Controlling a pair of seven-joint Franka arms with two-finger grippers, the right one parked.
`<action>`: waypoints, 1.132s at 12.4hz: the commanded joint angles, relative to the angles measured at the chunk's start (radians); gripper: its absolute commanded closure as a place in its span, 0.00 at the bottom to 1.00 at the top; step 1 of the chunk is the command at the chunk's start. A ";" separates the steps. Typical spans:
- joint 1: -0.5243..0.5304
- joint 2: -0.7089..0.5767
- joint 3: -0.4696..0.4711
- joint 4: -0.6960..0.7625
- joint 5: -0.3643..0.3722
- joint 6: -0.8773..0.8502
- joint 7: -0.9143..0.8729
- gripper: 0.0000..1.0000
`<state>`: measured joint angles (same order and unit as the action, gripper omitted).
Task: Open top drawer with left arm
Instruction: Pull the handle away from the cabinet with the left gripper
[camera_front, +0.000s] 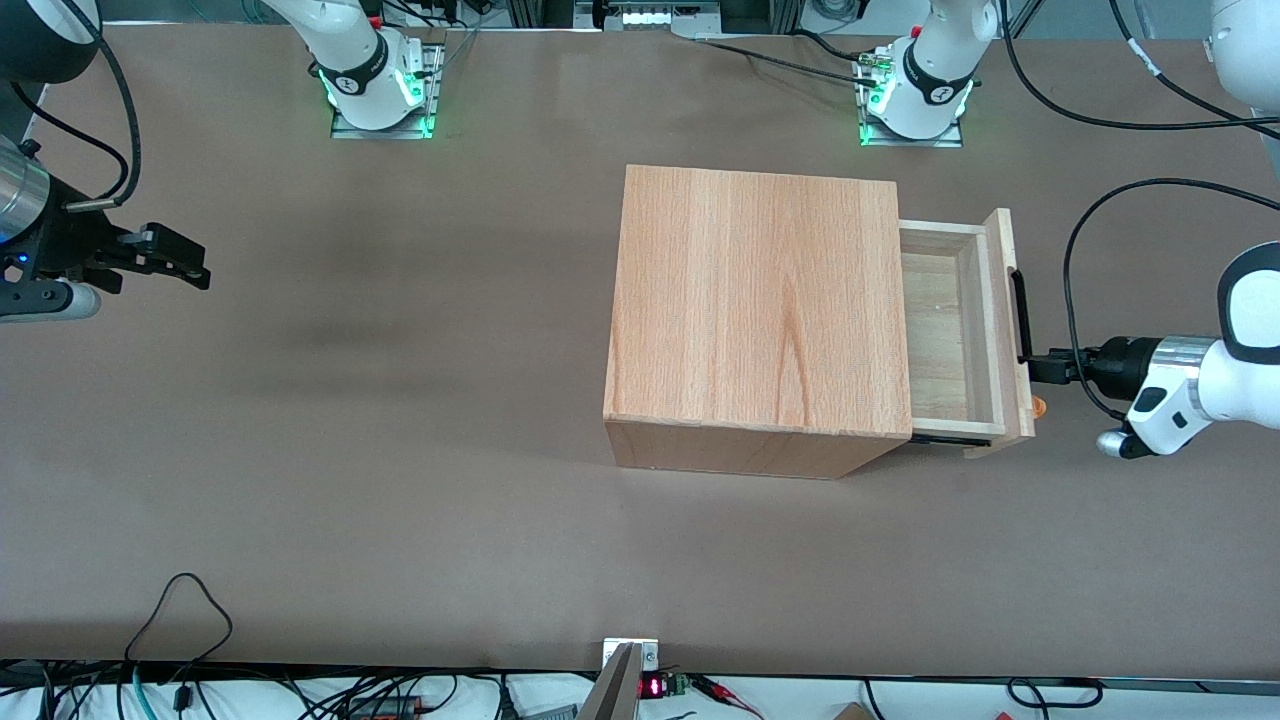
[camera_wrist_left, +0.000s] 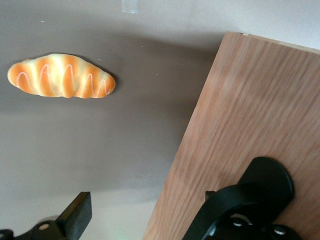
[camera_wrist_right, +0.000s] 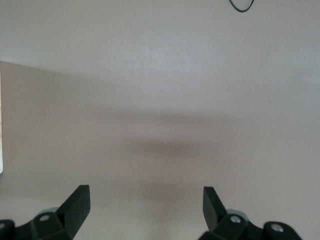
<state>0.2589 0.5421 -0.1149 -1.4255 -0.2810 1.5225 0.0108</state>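
Nearest the front camera, the bare brown bench (camera_front: 400, 500) is running along its near edge, and the wooden box (camera_front: 755, 300) is standing on it past the middle.

At the box's three o'clock in the front view, the top drawer (camera_front: 950, 330) is sitting partly drawn out toward the working arm's end of the bench. Its pale tray is showing open to above, and nothing is lying in the part that shows. Its front panel (camera_front: 1010, 330) is facing the left arm (camera_front: 1200, 385), and the slim black bar handle (camera_front: 1019, 315) is running along that panel.

The gripper (camera_front: 1040, 368) is meeting the end of the handle nearer the front camera, pointing steeply down and reaching in from three o'clock, which I take as the line along which the drawer slides. In the wrist view the fingers (camera_wrist_left: 77, 212) are standing wide apart. One is hanging over bare bench and the other is lying against the panel by the handle's black mount (camera_wrist_left: 265, 182). They are not clamping anything. It looks to me as if a single finger is hooking the bar for the pull instead of pinching it.

Below the panel, a striped orange bread roll (camera_wrist_left: 61, 76) is lying on the bench just beside the drawer front, apart from the fingers. From the front only an orange tip (camera_front: 1040, 405) is peeking out at the panel's five o'clock corner.
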 joint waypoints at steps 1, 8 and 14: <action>0.016 0.029 -0.002 0.065 0.020 0.021 0.003 0.00; 0.037 0.035 0.006 0.068 0.032 0.024 0.005 0.00; 0.060 0.045 0.008 0.094 0.034 0.022 0.003 0.00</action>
<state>0.3151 0.5498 -0.1043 -1.4094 -0.2735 1.5250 0.0269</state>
